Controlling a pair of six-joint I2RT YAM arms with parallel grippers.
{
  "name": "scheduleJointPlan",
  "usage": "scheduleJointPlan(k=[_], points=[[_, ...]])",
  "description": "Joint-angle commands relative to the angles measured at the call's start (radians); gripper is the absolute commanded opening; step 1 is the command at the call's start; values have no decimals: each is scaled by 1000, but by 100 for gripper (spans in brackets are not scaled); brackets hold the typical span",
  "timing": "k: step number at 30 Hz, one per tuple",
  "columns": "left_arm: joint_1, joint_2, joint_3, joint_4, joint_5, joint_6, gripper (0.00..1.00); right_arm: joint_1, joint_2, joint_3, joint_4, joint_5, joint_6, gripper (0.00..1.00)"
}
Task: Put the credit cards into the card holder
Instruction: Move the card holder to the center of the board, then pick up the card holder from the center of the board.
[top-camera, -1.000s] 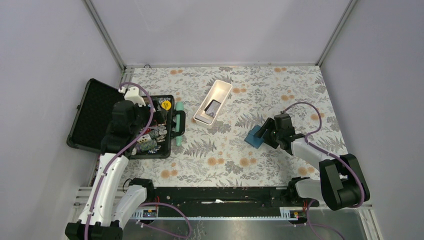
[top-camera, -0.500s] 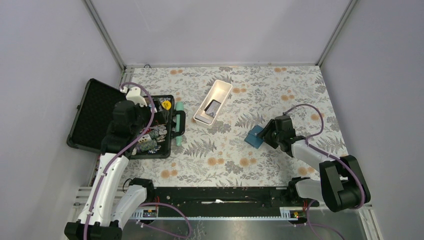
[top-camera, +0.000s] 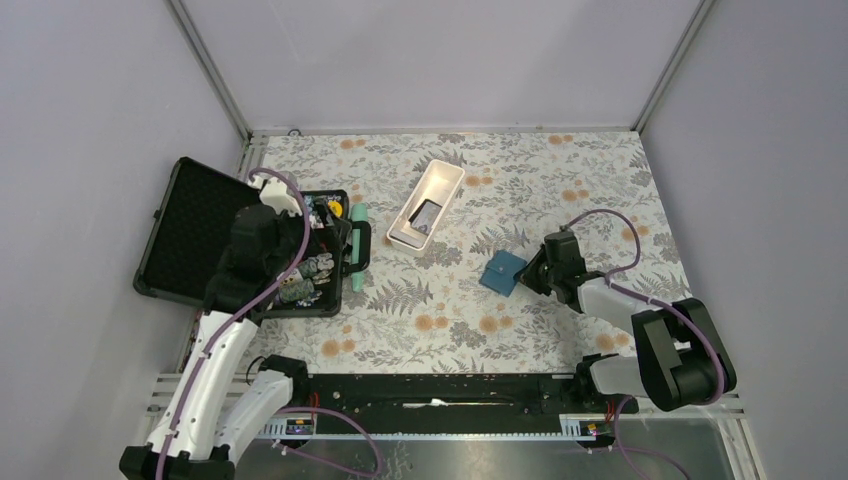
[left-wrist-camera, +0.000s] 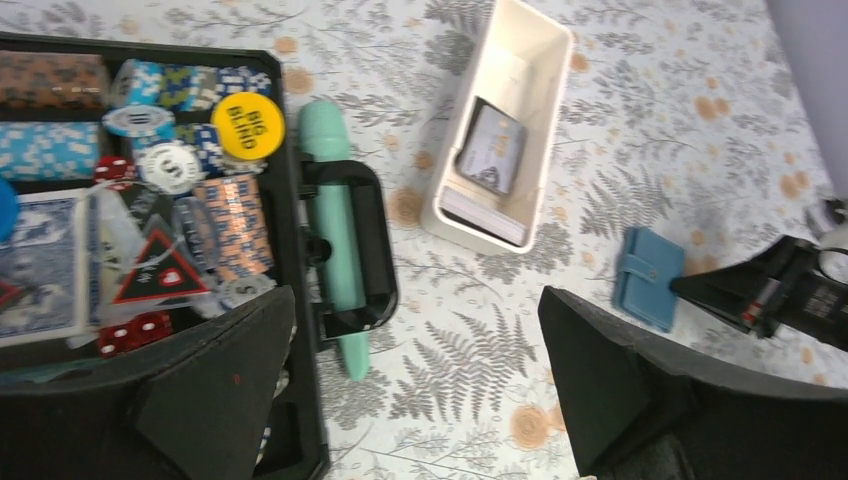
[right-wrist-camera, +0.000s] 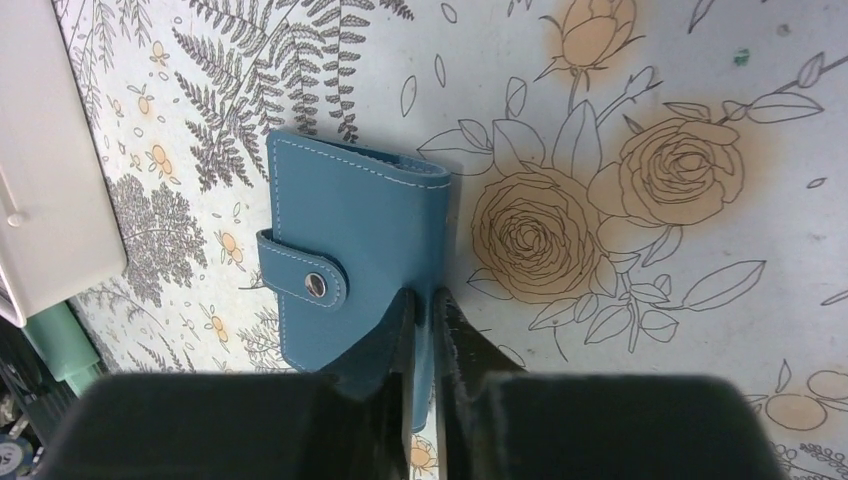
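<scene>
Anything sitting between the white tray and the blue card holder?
Nothing: between the white tray and the card holder there is only bare floral tablecloth, clearest in the top external view.

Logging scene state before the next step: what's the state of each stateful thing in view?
card holder: closed, snap tab fastened, flat on the table.
credit card: dark one, lying in the white tray, not in the holder.
black case: lid open, poker chips and dice inside.
left hand: wide open, empty.
right hand: fingers nearly together at the card holder's edge; grip unclear.
</scene>
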Motion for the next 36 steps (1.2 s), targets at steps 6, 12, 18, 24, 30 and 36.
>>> scheduleJointPlan(k=[6, 12, 18, 24, 30, 36], points=[[-210, 7, -91, 184, -3, -186, 99, 39, 6, -31, -14, -46, -9, 0], [-374, 102, -103, 291, 12, -269, 99, 46, -141, -68, 18, -93, 12, 0], [-439, 184, -124, 457, 110, -375, 99, 47, -215, -129, 183, -182, 37, 0], [-461, 222, -140, 561, 145, -447, 99, 46, -264, -133, 250, -232, 34, 0], [-465, 242, -150, 623, 173, -473, 99, 46, -357, -143, 290, -274, 44, 0], [-466, 252, -161, 684, 223, -495, 99, 47, -499, -148, 335, -312, 88, 0]])
